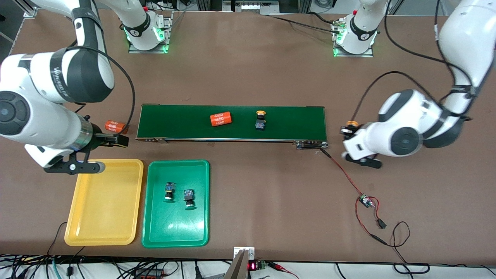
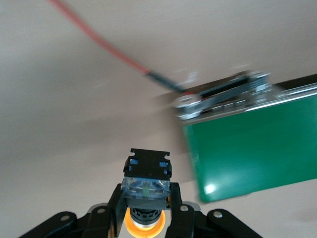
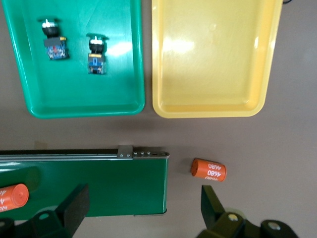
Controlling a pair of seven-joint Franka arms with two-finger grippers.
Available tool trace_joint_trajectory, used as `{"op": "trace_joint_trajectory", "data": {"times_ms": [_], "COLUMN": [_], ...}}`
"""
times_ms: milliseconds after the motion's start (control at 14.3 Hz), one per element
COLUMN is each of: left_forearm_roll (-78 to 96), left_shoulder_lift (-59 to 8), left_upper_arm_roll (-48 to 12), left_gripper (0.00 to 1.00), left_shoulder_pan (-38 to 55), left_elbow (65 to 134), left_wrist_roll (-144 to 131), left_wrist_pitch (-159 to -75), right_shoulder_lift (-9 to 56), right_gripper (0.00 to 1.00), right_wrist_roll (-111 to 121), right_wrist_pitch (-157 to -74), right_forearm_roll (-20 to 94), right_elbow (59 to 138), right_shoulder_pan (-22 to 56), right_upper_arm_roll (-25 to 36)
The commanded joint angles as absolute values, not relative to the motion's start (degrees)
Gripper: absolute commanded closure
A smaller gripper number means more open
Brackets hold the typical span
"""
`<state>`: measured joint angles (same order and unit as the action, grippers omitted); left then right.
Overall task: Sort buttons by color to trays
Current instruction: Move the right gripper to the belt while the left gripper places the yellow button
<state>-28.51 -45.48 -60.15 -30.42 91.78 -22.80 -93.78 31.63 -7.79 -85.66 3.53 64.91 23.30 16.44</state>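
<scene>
- Gripping a yellow-capped button (image 2: pixel 146 191), the left gripper (image 1: pixel 346 132) hangs above the bare table just off the conveyor belt (image 1: pixel 232 122) at the left arm's end; its fingers (image 2: pixel 115 203) are clamped on the switch body, with the yellow cap toward the wrist.
- Over the table at the right arm's end, the right gripper (image 3: pixel 143 210) hovers above the belt's end and the gap toward the trays, fingers (image 3: pixel 74 206) spread wide and holding nothing.
- A second yellow-capped button (image 1: pixel 260 119) lies on the conveyor belt, beside an orange cylinder (image 1: pixel 220 119) with white print.
- Another orange cylinder (image 1: pixel 115 126) lies on the table just off the belt's end nearest the right arm.
- The green tray (image 1: pixel 176 232) sits nearer the front camera than the belt and holds both green-capped buttons (image 1: pixel 169 191), (image 1: pixel 188 198), side by side and apart.
- The yellow tray (image 1: pixel 102 217) sits just beside the green one, toward the right arm's end, with no button in it.
- A red-and-black wire (image 1: pixel 345 174) runs from the belt's end across the table to a small circuit board (image 1: pixel 364 200).
</scene>
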Motion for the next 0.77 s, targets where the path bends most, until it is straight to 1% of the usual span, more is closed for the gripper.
{"op": "trace_joint_trajectory", "data": {"times_ms": [0, 70, 279, 349, 558, 628, 697], "left_forearm_roll": [-27.5, -27.5, -27.2, -27.2, -25.3, -23.3, -22.4], "left_shoulder_lift": [-47.4, -47.9, -50.3, -51.1, -51.4, -51.4, -51.5], "left_upper_arm_roll": [-58.4, -58.0, -56.8, -56.9, -56.9, -56.8, -56.5], "left_gripper": [0.86, 0.86, 0.83, 0.82, 0.81, 0.67, 0.17], "left_shoulder_pan": [-23.4, -21.8, -18.6, -18.0, -16.7, -16.3, -16.1], "left_elbow": [90.2, 90.3, 90.6, 90.7, 91.0, 91.0, 91.0], "left_wrist_roll": [-29.8, -31.3, -35.8, -39.0, -43.1, -44.3, -45.9], "left_wrist_pitch": [-94.8, -94.8, -98.5, -99.1, -99.0, -99.0, -99.1], "right_shoulder_lift": [29.3, 28.2, 20.9, 19.4, 18.8, 18.8, 19.0], "right_gripper": [0.00, 0.00, 0.00, 0.00, 0.00, 0.00, 0.00], "right_wrist_roll": [-8.1, -8.2, -8.1, -8.2, -9.2, -10.9, -13.2], "right_wrist_pitch": [-86.3, -88.0, -97.2, -98.8, -97.5, -97.2, -96.9], "right_forearm_roll": [4.0, 4.0, 3.9, 3.9, 4.0, 4.0, 4.0], "right_elbow": [68.9, 70.7, 84.4, 87.4, 88.9, 88.9, 88.9], "right_shoulder_pan": [24.1, 23.6, 23.6, 23.8, 24.3, 24.2, 24.2], "right_upper_arm_roll": [15.0, 13.5, 11.3, 11.0, 10.5, 9.2, 8.1]}}
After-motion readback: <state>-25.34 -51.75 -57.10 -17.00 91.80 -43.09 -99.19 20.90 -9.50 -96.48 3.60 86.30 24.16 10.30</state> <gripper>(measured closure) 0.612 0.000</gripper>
